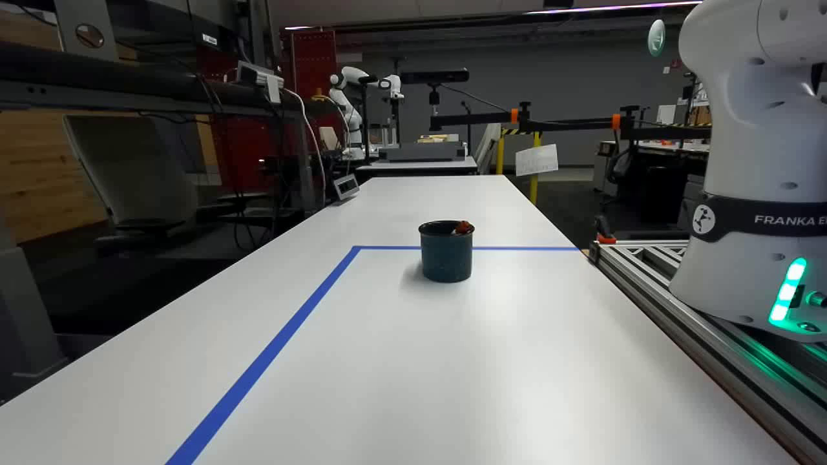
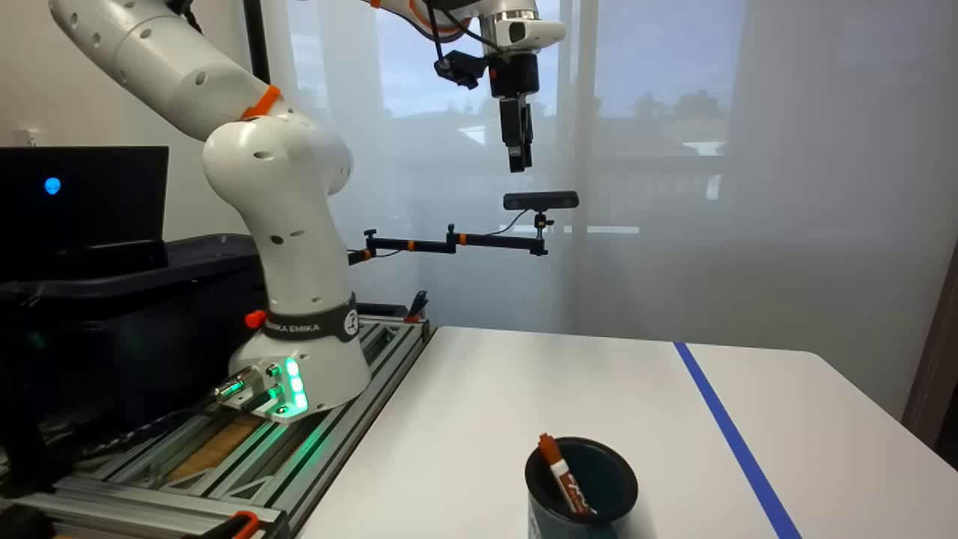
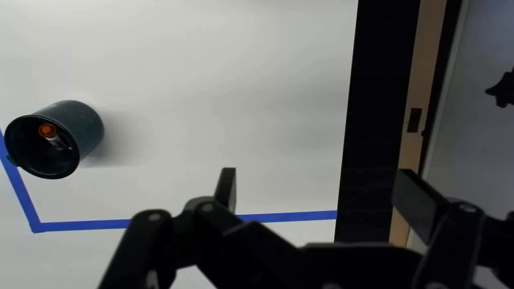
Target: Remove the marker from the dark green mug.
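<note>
The dark green mug (image 1: 446,258) stands upright on the white table; it also shows in an exterior view (image 2: 612,479), cut by the lower edge, and at the left of the wrist view (image 3: 85,124). The reddish-brown marker (image 2: 566,479) leans inside the mug, its cap end just above the rim. Its tip shows in an exterior view (image 1: 463,227) and in the wrist view (image 3: 48,131). My gripper (image 2: 520,161) hangs high above the table, fingers pointing down, well away from the mug. In the wrist view the fingers (image 3: 315,180) are wide apart with nothing between them.
Blue tape (image 1: 291,323) marks lines on the white table (image 1: 446,361). The robot base (image 2: 299,374) stands on a metal frame along one table edge. A camera on a jointed arm (image 2: 540,201) reaches out beyond the table's far end. A small grey device (image 1: 346,187) sits at the table edge.
</note>
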